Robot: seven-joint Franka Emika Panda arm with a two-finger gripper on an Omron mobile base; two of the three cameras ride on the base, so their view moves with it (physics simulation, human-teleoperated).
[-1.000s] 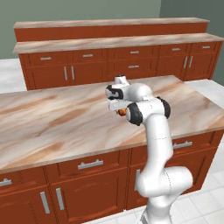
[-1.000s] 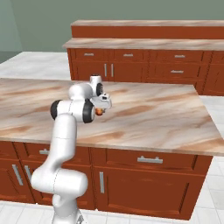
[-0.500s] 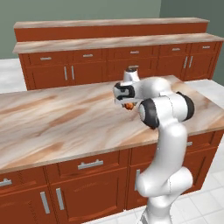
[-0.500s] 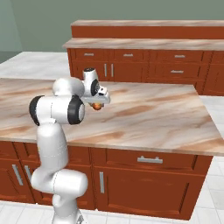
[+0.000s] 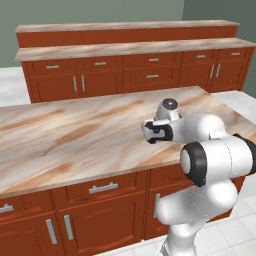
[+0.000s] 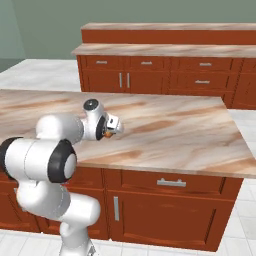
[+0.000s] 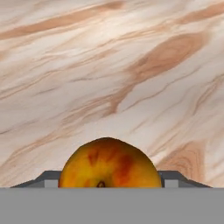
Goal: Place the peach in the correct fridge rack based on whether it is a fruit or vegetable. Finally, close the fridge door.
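Slippage is worrying me: my pincer (image 6: 111, 128) is pinching the peach (image 7: 109, 162) above the worktop (image 5: 75, 135), and swinging toward the fridge too sharply risks dropping the small round fruit.

peach (image 7: 109, 162): in the hand view its lower part is hidden by the grey gripper body; in the right base view (image 6: 107, 133) just a small orange speck past the hand, too small to show blush or stem.
fingers (image 7: 177, 176): only thin dark slivers show each side of the peach; tips and contact hidden.
gripper (image 5: 149, 133): in the left base view seen from behind, the wrist covers the fingers and whatever sits between them.
arm (image 5: 210, 160): base cut off by the bottom edge in both base views.
counter (image 5: 75, 135): left end runs out of the left base view.
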